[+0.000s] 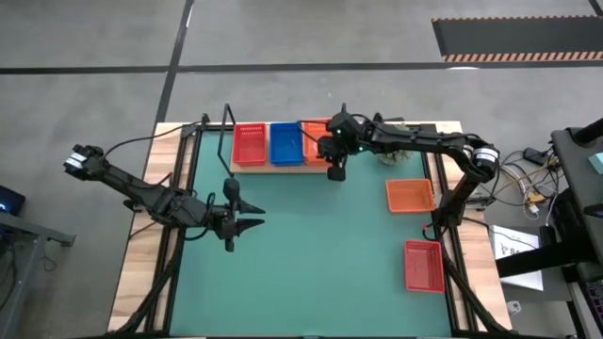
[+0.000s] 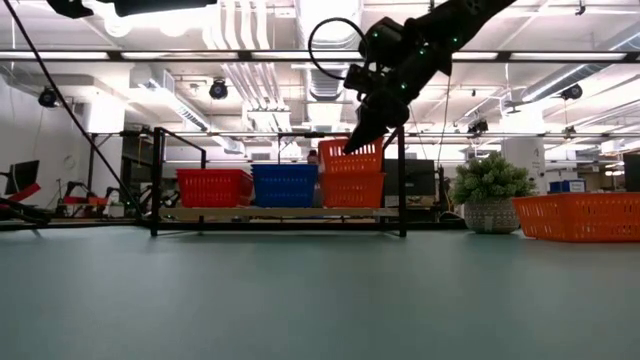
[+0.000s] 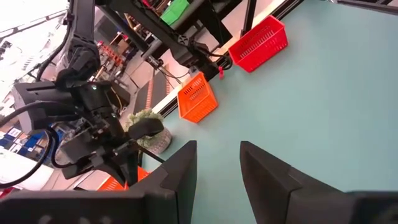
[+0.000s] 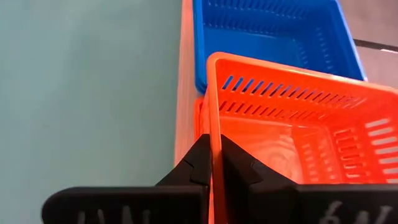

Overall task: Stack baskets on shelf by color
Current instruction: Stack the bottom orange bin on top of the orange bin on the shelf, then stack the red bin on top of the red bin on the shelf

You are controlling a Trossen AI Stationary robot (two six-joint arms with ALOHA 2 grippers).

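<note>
The light-wood shelf [image 1: 283, 166] stands at the table's far side and carries a red basket [image 1: 250, 144], a blue basket [image 1: 285, 143] and an orange basket [image 2: 352, 190] at its right end. My right gripper [image 1: 332, 158] is shut on a second orange basket [image 2: 354, 157] that sits tilted on top of the first. My left gripper [image 1: 243, 222] is open and empty, left of the table's middle. Another orange basket [image 1: 411, 195] and another red basket [image 1: 424, 266] rest on the green table at the right. My right gripper pinches the upper orange basket's near end wall at its rim [image 4: 212, 147], one finger inside and one outside. The fingers come slanting down from above. The basket is tilted and sits over the lower orange basket [image 4: 200, 118]; whether the two touch, I cannot tell.
Thin black uprights [image 2: 157, 180] stand at both ends of the shelf. A potted plant [image 2: 490, 200] stands at the far right beside the shelf. The green table top [image 1: 311, 254] lies between my two arms.
</note>
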